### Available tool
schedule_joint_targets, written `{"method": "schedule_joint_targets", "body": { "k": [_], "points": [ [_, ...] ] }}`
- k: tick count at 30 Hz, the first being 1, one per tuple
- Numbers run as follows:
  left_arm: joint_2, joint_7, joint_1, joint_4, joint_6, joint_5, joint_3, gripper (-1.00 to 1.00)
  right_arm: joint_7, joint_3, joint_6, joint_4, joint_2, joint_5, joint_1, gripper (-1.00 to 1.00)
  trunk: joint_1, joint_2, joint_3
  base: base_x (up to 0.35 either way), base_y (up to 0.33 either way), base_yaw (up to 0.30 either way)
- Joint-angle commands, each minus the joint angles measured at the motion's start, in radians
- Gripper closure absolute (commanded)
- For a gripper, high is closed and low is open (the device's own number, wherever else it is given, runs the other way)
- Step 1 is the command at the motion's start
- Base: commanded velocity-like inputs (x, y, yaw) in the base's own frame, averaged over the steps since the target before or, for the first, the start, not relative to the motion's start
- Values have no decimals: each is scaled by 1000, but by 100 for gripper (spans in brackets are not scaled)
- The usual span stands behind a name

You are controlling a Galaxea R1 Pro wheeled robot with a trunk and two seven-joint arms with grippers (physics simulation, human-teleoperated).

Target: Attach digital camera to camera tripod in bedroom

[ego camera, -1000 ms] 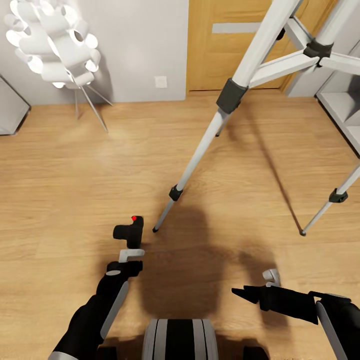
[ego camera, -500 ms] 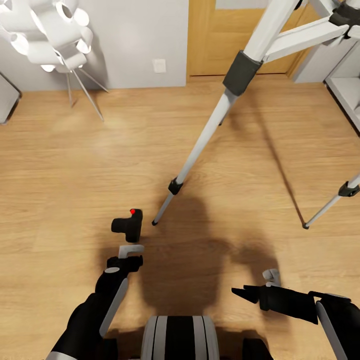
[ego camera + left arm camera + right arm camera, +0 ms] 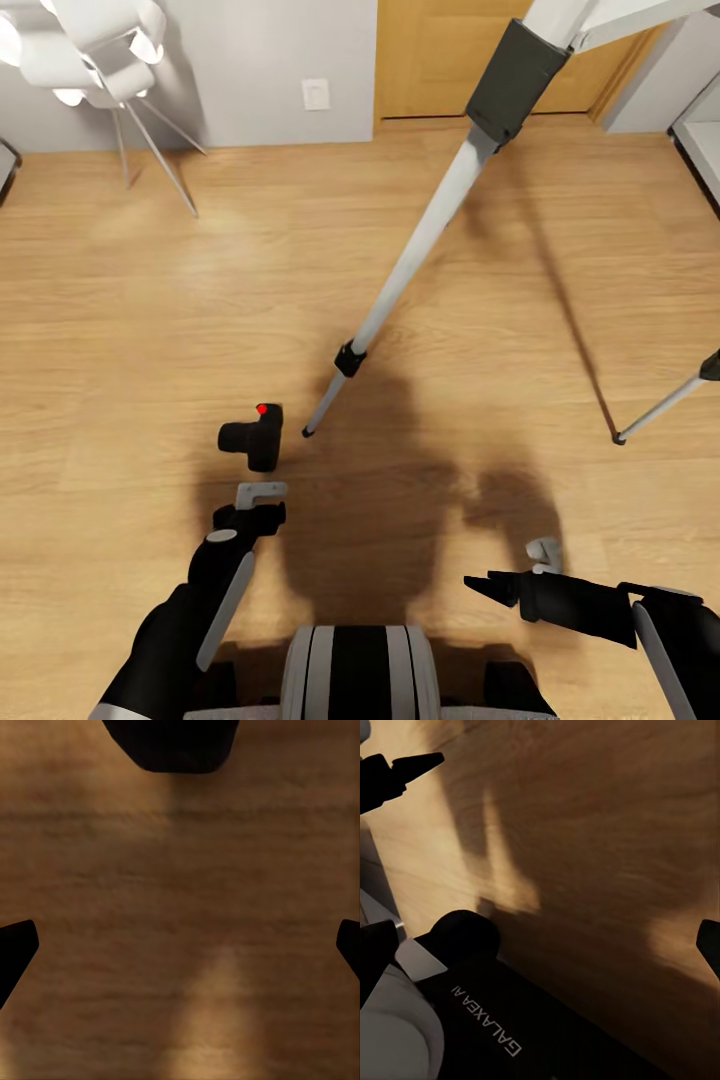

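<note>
**Camera on the floor, just past the left gripper**

The robot's round grey and black body (image 3: 358,672) is at the bottom of the head view. Its 2 black arms reach forward over the wood floor (image 3: 150,330).

The right gripper (image 3: 478,585) is low on the right and points across toward the left. In the right wrist view its 2 fingertips (image 3: 375,960) sit far apart, so it is open and holds nothing.

The left gripper (image 3: 260,492) points down at the floor. In the left wrist view its 2 dark fingertips (image 3: 13,952) are wide apart with bare wood between them. It holds nothing too.

Just ahead of the left gripper, the digital camera (image 3: 254,438) sits on the floor. It is small and black, with a red button on top. Its lens sticks out to the left. The gripper is near it but not touching.

Right next to the camera is the foot of 1 leg of the camera tripod (image 3: 420,240). The silver leg slants up and away to the right. Another leg's foot (image 3: 660,408) stands far off on the right.

Far back are a white lamp (image 3: 90,50) on thin legs, a grey wall (image 3: 270,60) and a wooden door (image 3: 440,55)
</note>
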Motion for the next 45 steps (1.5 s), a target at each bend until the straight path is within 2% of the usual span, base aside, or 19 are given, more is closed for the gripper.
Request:
{"method": "schedule_joint_targets", "body": {
  "k": [1, 3, 12, 19, 26, 45],
  "points": [
    [0, 9, 0, -4, 3, 10, -2, -100, 1, -1, 6, 0, 0, -3, 0, -100, 0, 0, -4, 0, 0, 0],
    [0, 9, 0, -10, 3, 10, -2, -100, 2, -1, 3, 0, -1, -4, 0, -100, 1, -1, -12, 0, 0, 0],
    [-3, 9, 0, -27, 3, 10, -1, -100, 9, -2, -8, 0, 2, -12, 0, -100, 1, -1, -12, 0, 0, 0],
    [-4, 9, 0, -29, 3, 10, -1, -100, 4, -30, -4, 0, 5, -8, 0, -100, 1, -1, -12, 0, 0, -5],
    [-4, 9, 0, -29, 3, 10, -3, -100, 0, -53, 2, 0, 7, -2, 0, -100, 1, -1, -12, 0, 0, -232],
    [-1, 10, 0, -29, 1, 10, 3, -100, 0, -62, 2, 0, 7, -9, 0, -100, 1, -1, -12, 0, 0, -37]
  ]
}}
